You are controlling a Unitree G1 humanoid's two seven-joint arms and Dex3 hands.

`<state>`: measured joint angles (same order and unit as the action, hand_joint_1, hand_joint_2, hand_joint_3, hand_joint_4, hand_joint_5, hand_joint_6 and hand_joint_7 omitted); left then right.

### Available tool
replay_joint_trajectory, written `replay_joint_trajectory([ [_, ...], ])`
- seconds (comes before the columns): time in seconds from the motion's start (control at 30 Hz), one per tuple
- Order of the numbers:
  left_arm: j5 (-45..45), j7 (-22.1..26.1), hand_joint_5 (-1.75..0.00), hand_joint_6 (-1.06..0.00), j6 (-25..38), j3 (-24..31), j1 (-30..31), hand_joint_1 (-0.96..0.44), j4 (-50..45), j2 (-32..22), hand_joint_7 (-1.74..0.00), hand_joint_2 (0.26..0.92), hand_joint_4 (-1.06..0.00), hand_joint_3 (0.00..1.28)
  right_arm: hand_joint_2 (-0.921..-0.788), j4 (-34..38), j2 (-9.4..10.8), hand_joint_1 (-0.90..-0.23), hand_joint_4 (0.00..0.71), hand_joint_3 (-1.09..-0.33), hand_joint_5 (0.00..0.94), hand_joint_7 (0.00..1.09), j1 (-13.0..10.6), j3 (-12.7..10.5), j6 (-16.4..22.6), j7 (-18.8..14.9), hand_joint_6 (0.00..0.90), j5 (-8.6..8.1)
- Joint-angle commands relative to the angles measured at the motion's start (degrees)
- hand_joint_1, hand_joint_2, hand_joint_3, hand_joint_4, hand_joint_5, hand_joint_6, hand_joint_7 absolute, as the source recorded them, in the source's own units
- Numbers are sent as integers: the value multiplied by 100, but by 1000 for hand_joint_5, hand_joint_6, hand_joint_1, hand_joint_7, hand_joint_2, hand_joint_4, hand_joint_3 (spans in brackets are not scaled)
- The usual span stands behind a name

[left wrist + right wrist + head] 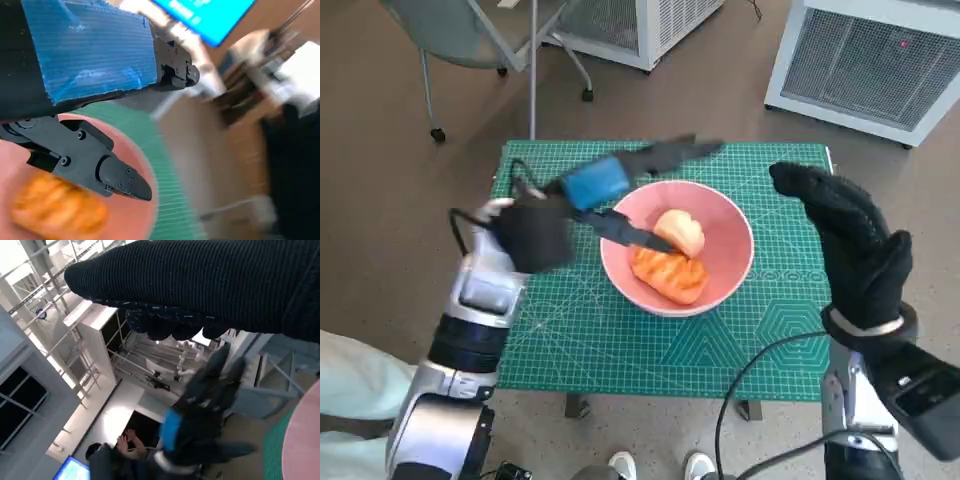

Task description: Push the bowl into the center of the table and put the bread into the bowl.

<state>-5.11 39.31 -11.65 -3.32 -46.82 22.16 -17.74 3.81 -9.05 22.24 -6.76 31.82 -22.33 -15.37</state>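
Tabletop (580,350): green mat, bowl (730,235) near its middle.
Bread (670,275): already in the bowl, under the left hand (605,185).
Left hand: spread, holding nothing.
Right hand (850,245): beside the bowl, spread, holding nothing.
Left to do: looks like nothing.

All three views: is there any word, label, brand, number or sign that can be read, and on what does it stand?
None can be read.
Green cutting mat: pale printing along its right part by the bowl, too small to read.
Blue screen in the left wrist view: white marks, too blurred to read.
Blue tape on the left hand: no print.
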Motion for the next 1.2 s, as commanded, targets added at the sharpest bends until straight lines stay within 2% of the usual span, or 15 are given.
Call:
replay_joint_trajectory([
  [0.03,-802,55,-27,-226,-419,492,181,-345,78,358,-15,817,-79,17,-921,65,-153,-671,58,-694,6,431,143,-73,-42,64,-1,120],
  [0.27,-1094,-533,-35,-272,-1121,864,304,-508,227,944,-42,907,-132,90,-921,19,-332,-660,59,-696,5,426,442,-101,-150,148,-1,237],
  [0.37,-1076,-820,-33,-289,-1259,924,376,-580,173,1102,-57,916,-141,161,-921,25,-377,-652,60,-708,5,425,558,-96,-199,190,-1,310],
  [0.53,-1103,-1138,-28,-296,-1335,943,521,-626,-60,1319,-72,920,-150,236,-921,69,-419,-648,61,-731,5,425,731,-85,-267,303,-1,442],
  [0.87,-1000,-1255,-11,-229,-1837,885,653,-643,-19,1440,-60,921,-139,424,-921,287,-362,-648,47,-742,0,424,920,-59,-236,485,-1,569],
  [1.2,-1033,-1193,0,-197,-1979,835,714,-650,61,1440,-57,921,-120,412,-921,219,-308,-662,33,-737,0,436,900,-9,-381,577,-1,530],
])
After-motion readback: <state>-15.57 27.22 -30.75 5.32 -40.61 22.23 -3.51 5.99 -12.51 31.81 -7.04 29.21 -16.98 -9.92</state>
